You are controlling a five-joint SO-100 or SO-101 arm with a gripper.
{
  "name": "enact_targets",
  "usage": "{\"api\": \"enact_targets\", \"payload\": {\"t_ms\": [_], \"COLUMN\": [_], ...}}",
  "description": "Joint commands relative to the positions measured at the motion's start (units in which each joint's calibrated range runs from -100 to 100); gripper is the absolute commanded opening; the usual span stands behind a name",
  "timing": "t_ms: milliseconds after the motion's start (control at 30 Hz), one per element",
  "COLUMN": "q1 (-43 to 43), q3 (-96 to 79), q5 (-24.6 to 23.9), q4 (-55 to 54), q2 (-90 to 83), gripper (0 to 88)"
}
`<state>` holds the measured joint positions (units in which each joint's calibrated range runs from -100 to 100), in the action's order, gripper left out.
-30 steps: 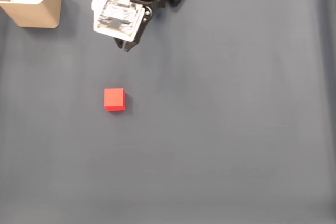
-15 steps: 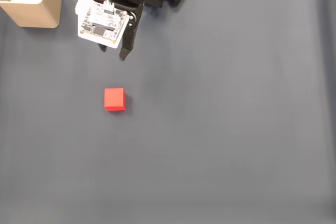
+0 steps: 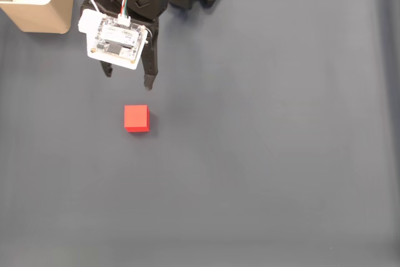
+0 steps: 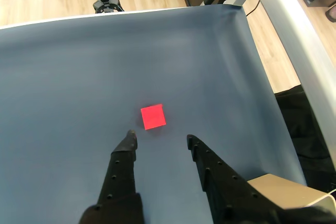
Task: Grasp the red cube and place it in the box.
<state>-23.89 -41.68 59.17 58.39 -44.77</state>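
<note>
**Pincer open above the cloth, red cube just ahead of its tips**

The red cube [image 3: 136, 119] lies flat on the dark grey cloth [image 3: 262, 154], in the left half of the fixed view. It stands free, with nothing touching it. The pincer [image 3: 128, 80] is above it in that view, near the cube but apart from it. A strip of bare cloth shows between the 2 fingertips and the cube's top edge.

In the wrist view, the cube [image 4: 153, 116] sits just beyond the pincer [image 4: 160, 139], roughly in line with the gap between the 2 black fingers [image 4: 122, 169]. The cube is slightly closer to the left tip. No finger touches it.

The pincer is spread open. The gap between the tips is wider than the cube. It holds nothing, and the tips do not touch the cloth.

A white circuit board [image 3: 116, 40] rides on the arm behind the fingers. The tan box [image 3: 45, 9] stands at the top left corner of the fixed view, well apart from the cube. In the wrist view, a corner of the box [image 4: 289, 196] shows at the lower right.
</note>
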Motion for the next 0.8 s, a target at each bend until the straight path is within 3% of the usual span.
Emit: {"api": "enact_targets", "payload": {"t_ms": [0, 767], "q1": [-0.90, -2.60], "q3": [2.45, -6.13], "q5": [0.54, 3.91], "q4": [-1.67, -11.26], "q2": [0.57, 4.39], "gripper": [24.5, 33.3]}}
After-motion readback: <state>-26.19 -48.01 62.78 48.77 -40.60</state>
